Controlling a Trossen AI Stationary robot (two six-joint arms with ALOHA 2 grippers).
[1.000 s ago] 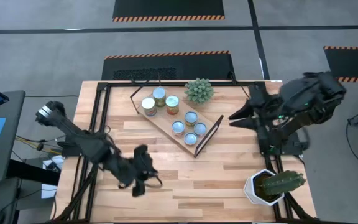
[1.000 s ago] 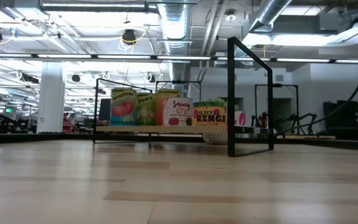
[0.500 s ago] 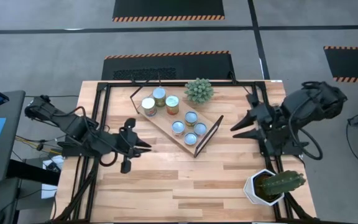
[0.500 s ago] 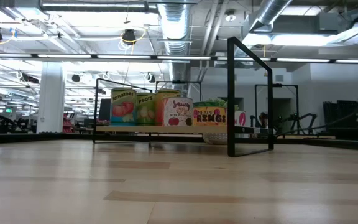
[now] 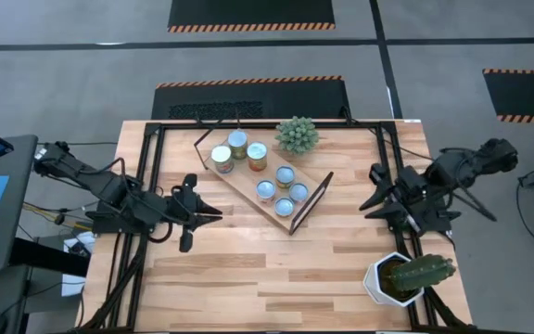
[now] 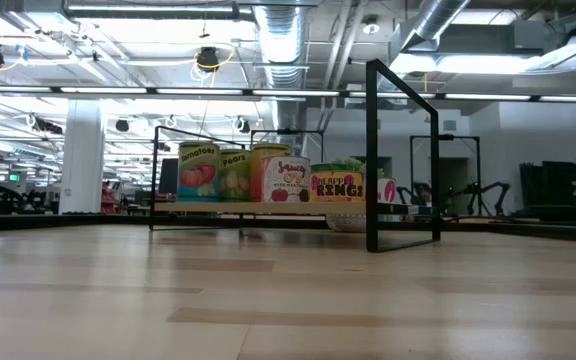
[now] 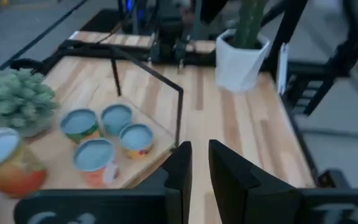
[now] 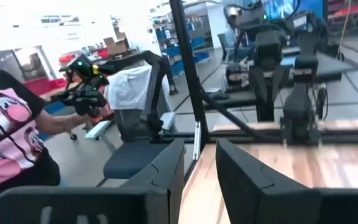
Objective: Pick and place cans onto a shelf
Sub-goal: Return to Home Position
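Note:
Several cans [image 5: 266,191] stand upright on their bases on the shelf [image 5: 245,183], a light wooden board with black frame ends lying slantwise at the table's far middle. They also show in the low view [image 6: 286,178] and in the left wrist view [image 7: 95,154]. My left gripper [image 5: 213,212] is at the table's left, pointing level toward the shelf's near side, shut and empty [image 7: 201,155]. My right gripper [image 5: 367,198] is at the table's right edge, pointing toward the table's left, part open and empty [image 8: 201,155]. Neither gripper shows in the low view.
A green succulent [image 5: 297,134] stands by the shelf's far end. A white pot with a cactus [image 5: 404,276] stands at the near right corner. Bare planks [image 5: 276,269] lie on the near side of the shelf. A person in a pink shirt [image 8: 8,140] is beyond the table.
My left gripper has gone from the near edge toward the far edge and turned level toward the shelf. My right gripper has drawn back toward the table's right edge and gone down. The cans and the shelf have stayed where they were.

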